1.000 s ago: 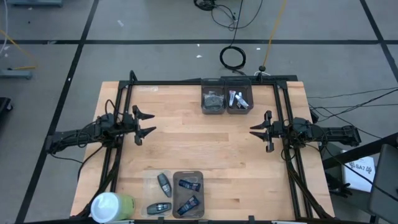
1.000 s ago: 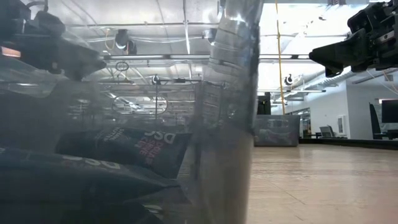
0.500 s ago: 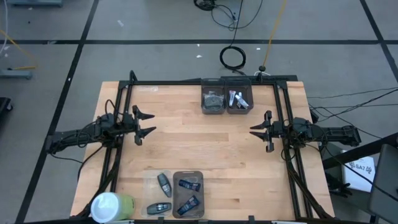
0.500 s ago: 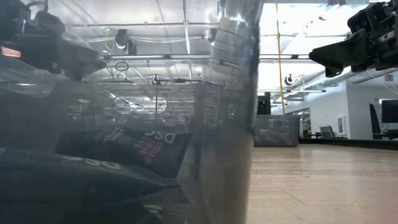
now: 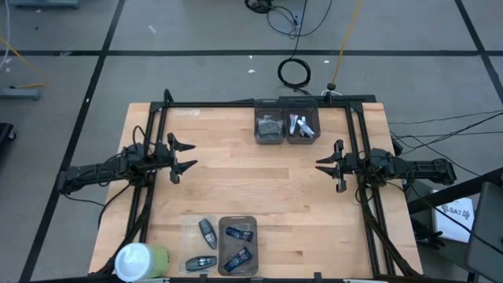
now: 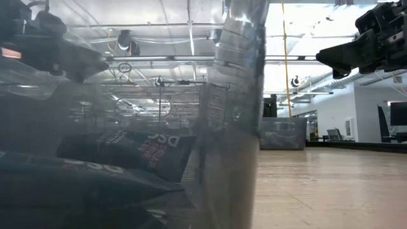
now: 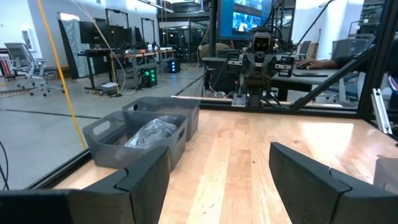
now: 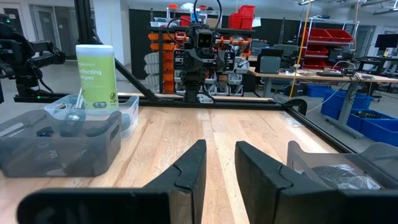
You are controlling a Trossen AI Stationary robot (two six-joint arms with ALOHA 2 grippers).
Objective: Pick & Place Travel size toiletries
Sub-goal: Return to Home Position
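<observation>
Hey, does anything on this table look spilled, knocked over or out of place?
Nothing stands out. Grey bottles lie in the clear bin, blue packs in the dark bin beside it, and no item lies loose on the table.

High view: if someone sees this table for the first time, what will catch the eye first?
The left tool and the right tool face each other across the wooden table, both open and empty. The toiletries lie in bins: two dark bins at the far edge, a clear bin and another dark bin at the near edge. A white-and-green cylinder stands at the near left corner.
</observation>
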